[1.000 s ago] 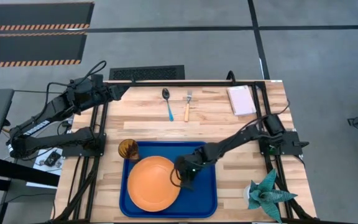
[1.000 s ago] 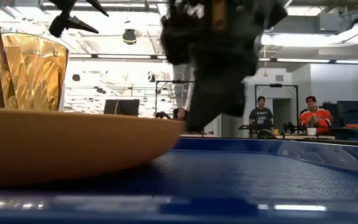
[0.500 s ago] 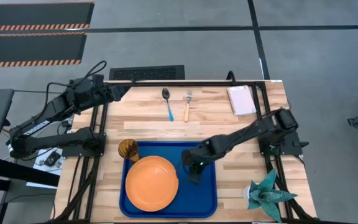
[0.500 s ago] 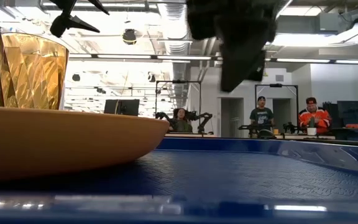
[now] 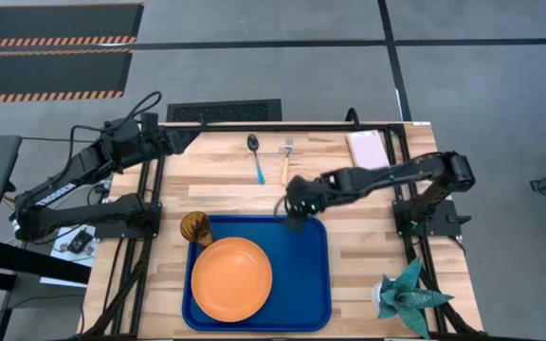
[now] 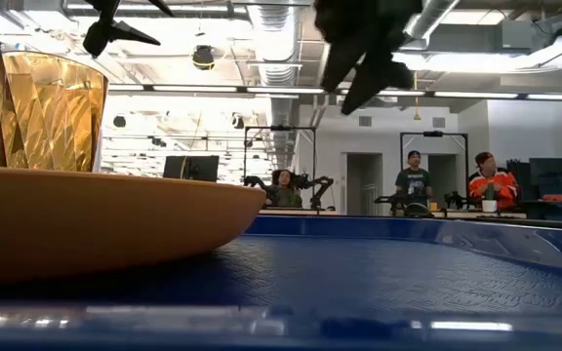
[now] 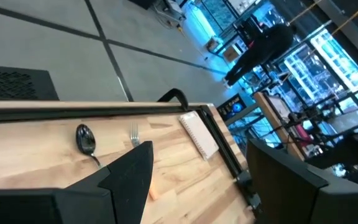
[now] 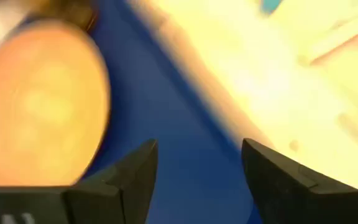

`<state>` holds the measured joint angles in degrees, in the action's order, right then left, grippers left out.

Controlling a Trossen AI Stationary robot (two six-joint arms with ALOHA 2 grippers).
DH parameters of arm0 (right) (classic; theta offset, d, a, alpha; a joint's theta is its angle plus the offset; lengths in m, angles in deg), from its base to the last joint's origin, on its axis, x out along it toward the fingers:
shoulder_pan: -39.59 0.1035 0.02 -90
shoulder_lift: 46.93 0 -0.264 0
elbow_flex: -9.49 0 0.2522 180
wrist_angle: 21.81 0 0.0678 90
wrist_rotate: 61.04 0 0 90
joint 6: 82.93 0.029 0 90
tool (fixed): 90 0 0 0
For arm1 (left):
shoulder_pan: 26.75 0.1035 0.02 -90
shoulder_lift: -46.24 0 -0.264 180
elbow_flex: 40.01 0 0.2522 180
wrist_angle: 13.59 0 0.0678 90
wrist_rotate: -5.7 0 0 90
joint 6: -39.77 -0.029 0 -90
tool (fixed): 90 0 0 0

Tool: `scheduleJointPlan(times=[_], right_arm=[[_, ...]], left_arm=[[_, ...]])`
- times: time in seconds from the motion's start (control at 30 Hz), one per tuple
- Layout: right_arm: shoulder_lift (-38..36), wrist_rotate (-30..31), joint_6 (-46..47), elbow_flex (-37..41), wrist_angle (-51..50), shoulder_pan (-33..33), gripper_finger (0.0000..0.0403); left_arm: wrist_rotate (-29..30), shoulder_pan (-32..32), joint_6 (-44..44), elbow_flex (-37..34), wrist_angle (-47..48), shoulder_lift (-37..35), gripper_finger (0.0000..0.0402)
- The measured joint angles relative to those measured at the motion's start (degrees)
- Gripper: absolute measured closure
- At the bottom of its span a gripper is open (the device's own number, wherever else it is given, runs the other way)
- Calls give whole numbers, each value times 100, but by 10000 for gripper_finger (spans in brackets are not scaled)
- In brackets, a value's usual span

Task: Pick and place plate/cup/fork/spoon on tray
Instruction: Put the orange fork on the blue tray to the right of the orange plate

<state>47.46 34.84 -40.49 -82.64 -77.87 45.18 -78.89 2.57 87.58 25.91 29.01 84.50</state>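
The plate is lying flat on the left half of the tray, and the cup is standing just inside the tray's far left corner, touching or nearly touching its rim. The spoon and the fork are lying side by side on the worktop beyond the tray, handles pointing toward it, close together but apart.

The right gripper is hovering over the tray's far edge, between the tray and the cutlery, its jaws spread and holding nothing. The left gripper is waiting near the far left corner of the worktop, jaws also spread and empty.

If the fork is next, the risk is that it is lying flat and thin on the wood: jaws closing a little high would be sliding over the handle, and an off-centre approach could be nudging the spoon beside it. The cup, standing so close to the rim, could be tipping if the tray gets bumped.
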Motion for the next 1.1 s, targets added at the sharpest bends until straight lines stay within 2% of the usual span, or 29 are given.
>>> scheduleJointPlan(times=[0.1, 0.4, 0.53, 0.63, 0.77, 0.9, 1.0, 1.1], right_arm=[[231, 204, -21, 0, 288, -295, 144], [1349, 159, -119, -73, 1534, -1064, 144], [1748, 154, -107, -403, 1412, -1470, 145], [1817, 179, -139, -753, 857, -1705, 145], [1594, 181, -374, -966, 162, -1933, 145], [967, 224, -477, -993, -357, -2081, 145], [447, 525, -299, -997, -1012, -2202, 145], [-16, 1107, 65, -994, -1653, -2235, 145]], left_arm=[[-24, 0, -13, 0, 46, 0, 157], [251, 1, -39, 0, 92, 11, 157], [288, 4, -33, 0, 148, 35, 157], [237, 0, -32, 0, 189, 112, 157], [-24, -13, -84, 2, 55, 260, 157], [-302, -102, -317, 4, -33, 630, 157], [-338, -127, -398, -2, -195, 926, 157], [-581, -127, -532, 1, -512, 1284, 157]])
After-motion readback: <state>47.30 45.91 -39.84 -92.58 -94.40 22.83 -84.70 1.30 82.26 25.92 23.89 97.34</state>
